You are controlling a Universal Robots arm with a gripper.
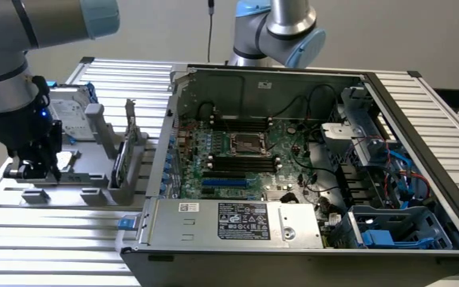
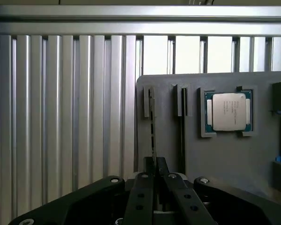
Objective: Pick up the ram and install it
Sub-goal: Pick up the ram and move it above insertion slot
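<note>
The ram (image 2: 152,125) is a thin green stick seen edge-on, lifted out of its slot in the grey holder plate (image 2: 225,154). My gripper (image 2: 154,162) holds it about its middle, and the two black fingers (image 2: 143,197) are shut against the stick from both sides. In the exterior view my gripper (image 1: 36,173) is low over the grey holder (image 1: 94,179), at that view's left of the open computer case (image 1: 293,167). The black memory slots (image 1: 244,162) lie on the green motherboard beside the processor socket (image 1: 247,143).
A square silver processor chip (image 2: 228,111) rests in its own pocket beside an empty slot (image 2: 182,117). An upright card with a metal bracket (image 1: 122,149) stands between my gripper and the case. A hard drive (image 1: 64,110) lies behind. A second robot arm (image 1: 281,30) stands at the back.
</note>
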